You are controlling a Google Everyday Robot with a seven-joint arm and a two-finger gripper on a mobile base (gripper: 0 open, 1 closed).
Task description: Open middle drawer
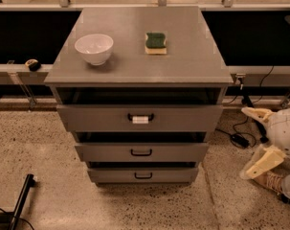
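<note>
The grey cabinet has three drawers. The middle drawer [183,153] is the second one down, a low grey front with a small plain black loop handle [141,152]. A dark gap shows above its front. My gripper [257,139] is to the right of the cabinet, well above the floor, about level with the cabinet top and well clear of the middle drawer's handle. Its two cream fingers [262,161] stand wide apart, open and empty.
The top drawer [96,119] has a white tag [140,120] on its handle, and the bottom drawer [143,175] sits below. A white bowl [94,48] and a green-and-yellow sponge [155,42] lie on the cabinet top. Cables [239,139] lie on the floor at right, and a black stand leg [23,195] is at lower left.
</note>
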